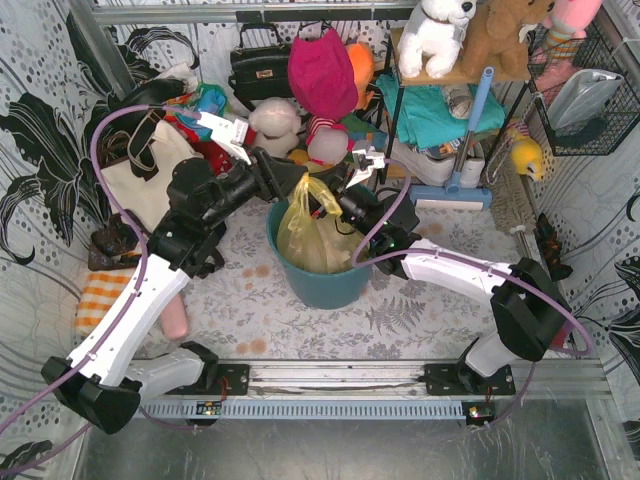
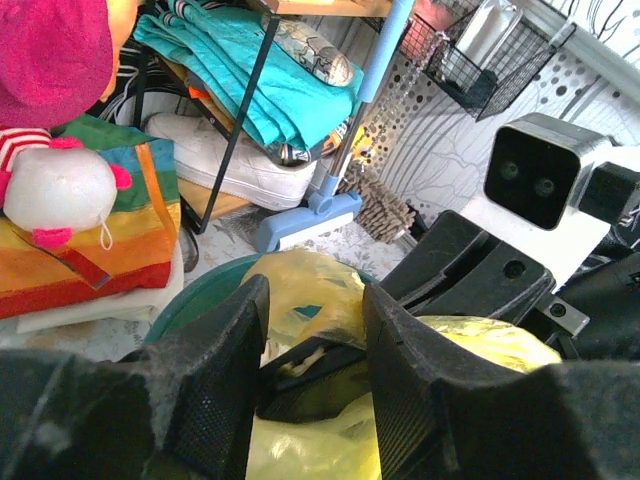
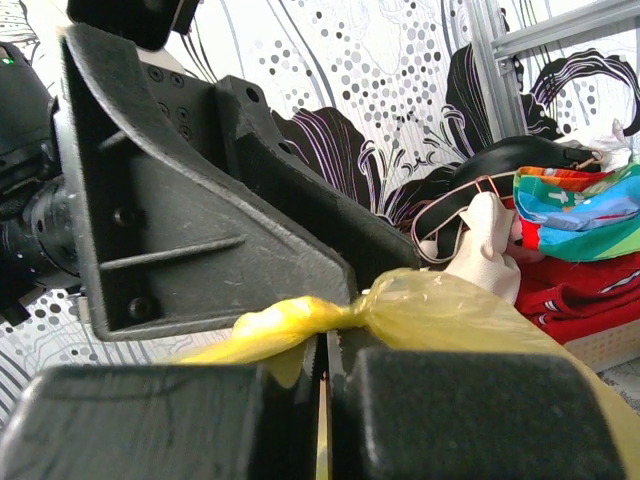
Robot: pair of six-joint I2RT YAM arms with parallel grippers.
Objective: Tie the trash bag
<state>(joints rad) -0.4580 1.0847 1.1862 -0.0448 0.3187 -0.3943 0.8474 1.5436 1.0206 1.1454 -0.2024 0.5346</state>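
Note:
The yellow trash bag [image 1: 305, 240] sits in the teal bin [image 1: 325, 285], its top pulled upward. My right gripper [image 1: 335, 203] is over the bin's far rim. In the right wrist view it [image 3: 324, 345] is shut on a thin layer of the yellow plastic, with a twisted handle strip [image 3: 290, 325] lying across its tips. My left gripper [image 1: 297, 190] reaches in from the left and meets it above the bag. Its jaws [image 2: 313, 300] stand apart around the yellow plastic [image 2: 300, 440] and the right gripper's tip. The bin's rim [image 2: 190, 295] shows behind them.
A cream tote bag [image 1: 140, 175] and soft toys [image 1: 300, 120] crowd the back left. A shelf with teal cloth [image 1: 430, 110] and a blue broom [image 1: 465, 150] stand at the back right. An orange striped towel [image 1: 100, 295] lies at the left, and a wire basket [image 1: 585, 90] hangs on the right wall.

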